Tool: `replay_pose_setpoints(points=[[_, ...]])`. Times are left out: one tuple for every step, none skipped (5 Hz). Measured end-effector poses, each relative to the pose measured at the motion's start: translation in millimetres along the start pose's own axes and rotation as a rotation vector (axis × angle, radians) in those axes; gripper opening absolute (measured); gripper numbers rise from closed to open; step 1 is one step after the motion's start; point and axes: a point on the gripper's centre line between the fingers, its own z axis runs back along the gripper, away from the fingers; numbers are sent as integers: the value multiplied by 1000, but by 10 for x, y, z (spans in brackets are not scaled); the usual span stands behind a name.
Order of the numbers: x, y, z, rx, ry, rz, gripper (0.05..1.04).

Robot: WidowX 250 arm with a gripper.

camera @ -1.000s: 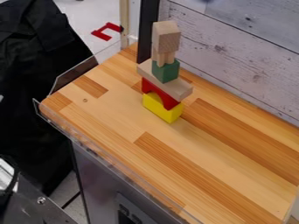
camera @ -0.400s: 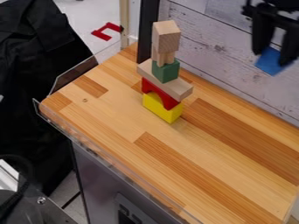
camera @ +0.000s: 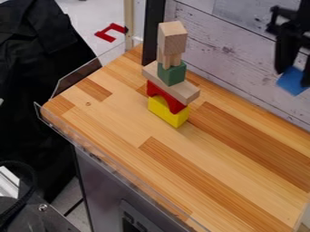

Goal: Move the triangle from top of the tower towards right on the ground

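At the upper right the black gripper (camera: 295,74) hangs in front of the whitewashed wall, shut on a blue triangle (camera: 292,83) that sticks out below its fingertips. Well to its left stands the tower: a yellow block (camera: 167,112) at the base, a red arch (camera: 165,96) on it, then a flat wooden plank (camera: 181,91), a green cube (camera: 172,74), a narrower wooden piece (camera: 170,60) and a wooden block (camera: 172,38) on top. The gripper is apart from the tower.
The wooden tabletop (camera: 200,181) has a clear plastic guard (camera: 115,167) along its front left edge. A plank wall (camera: 242,63) and a dark post (camera: 152,31) stand behind. A red piece (camera: 111,32) lies beyond the table.
The gripper has come into view at the upper right with the blue triangle, then shifted slightly right and down. The tower has stayed put.
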Motion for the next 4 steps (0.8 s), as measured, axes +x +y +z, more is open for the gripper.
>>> replay_pose_setpoints(points=[[-64,86,-167,40,21,59,500],[-113,34,-335,-60,25,51,500],[-130,69,-529,-77,43,68,500],[-164,45,-782,-48,104,109,500]])
